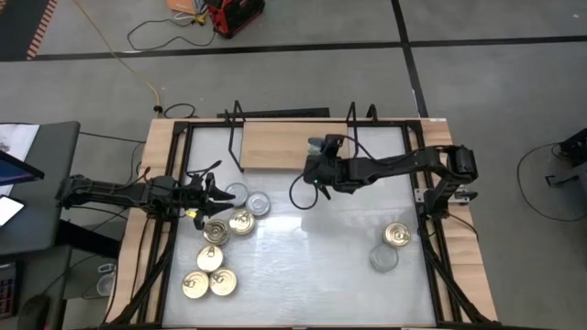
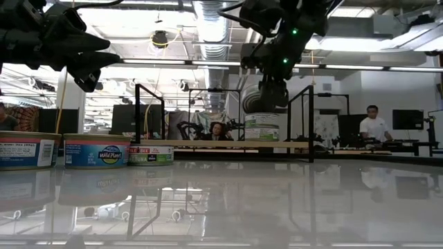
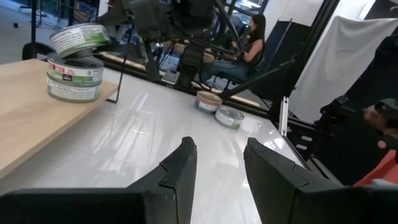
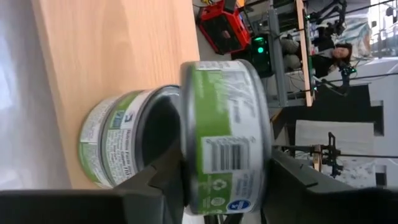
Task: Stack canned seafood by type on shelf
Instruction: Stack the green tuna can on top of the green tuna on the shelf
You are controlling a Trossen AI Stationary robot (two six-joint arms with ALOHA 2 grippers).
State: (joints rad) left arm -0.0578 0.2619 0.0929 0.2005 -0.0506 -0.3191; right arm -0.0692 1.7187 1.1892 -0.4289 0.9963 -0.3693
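Now the right gripper [image 4: 217, 186] squeezes a green tin [image 4: 225, 146] just above the matching tins [image 4: 115, 146] on the shelf [image 4: 118, 56], so same kinds stack together.

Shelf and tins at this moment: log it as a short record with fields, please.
shelf: wood board in a wire frame, at the table's far side
stack: two green-label tins on the board
right gripper: shut on a third green-label tin, tilted just above the first two
left gripper: open, empty, over the table's left side
loose tins: cluster at left, two at right
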